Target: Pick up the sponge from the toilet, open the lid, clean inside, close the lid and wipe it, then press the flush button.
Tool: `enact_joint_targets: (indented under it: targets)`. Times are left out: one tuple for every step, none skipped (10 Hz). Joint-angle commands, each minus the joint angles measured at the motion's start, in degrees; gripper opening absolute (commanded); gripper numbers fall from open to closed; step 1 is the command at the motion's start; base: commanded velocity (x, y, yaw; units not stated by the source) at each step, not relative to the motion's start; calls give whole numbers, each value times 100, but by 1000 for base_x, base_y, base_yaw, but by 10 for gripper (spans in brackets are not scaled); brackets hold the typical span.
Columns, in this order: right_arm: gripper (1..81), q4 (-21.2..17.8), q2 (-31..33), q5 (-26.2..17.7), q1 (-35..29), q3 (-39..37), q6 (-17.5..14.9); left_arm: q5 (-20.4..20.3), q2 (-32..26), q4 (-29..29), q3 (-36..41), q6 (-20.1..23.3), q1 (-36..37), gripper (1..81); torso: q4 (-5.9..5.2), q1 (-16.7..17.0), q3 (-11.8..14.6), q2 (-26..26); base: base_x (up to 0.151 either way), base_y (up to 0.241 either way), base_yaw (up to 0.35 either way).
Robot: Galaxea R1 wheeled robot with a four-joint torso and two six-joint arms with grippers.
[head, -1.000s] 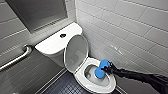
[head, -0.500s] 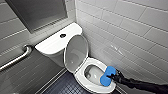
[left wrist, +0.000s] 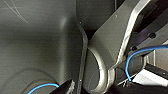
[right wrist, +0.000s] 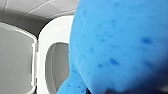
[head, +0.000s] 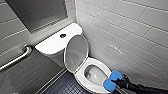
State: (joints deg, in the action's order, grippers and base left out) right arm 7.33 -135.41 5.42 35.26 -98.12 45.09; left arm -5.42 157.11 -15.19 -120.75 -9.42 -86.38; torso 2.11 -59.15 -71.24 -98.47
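Since the lid (head: 76, 53) of the toilet (head: 53, 45) stands raised and the seat ring (head: 81, 76) lies down, the clean-inside step looks to be the one in hand. The right gripper (head: 118, 81) is clamped on the sponge (head: 112, 80), which hangs at the front rim of the bowl (head: 93, 73); whether it touches the ring I cannot tell. Next, I'd judge, the sponge has to come clear of the bowl without knocking the seat. Seen from the right wrist, the sponge covers the gripper's fingers and much of the bowl.
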Motion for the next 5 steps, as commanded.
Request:
enact_joint_targets:
  targets:
    - [10,6,696,28,311,594,9,437,-22,-28,139,11,-173,811,0,0,0,0,0,0,0]
    - [10,14,802,186,548,716,8,437,4,-28,139,19,-182,811,0,0,0,0,0,0,0]
    - [10,32,872,257,715,847,0,437,5,-28,139,19,-182,811,0,0,2,-2,0,0,0]
    - [10,50,891,257,873,953,-9,437,5,-37,147,19,-182,811,0,0,2,-2,0,0,0]
    - [10,84,960,249,988,1294,-27,437,14,-37,139,19,-182,811,0,0,2,-2,0,0,0]
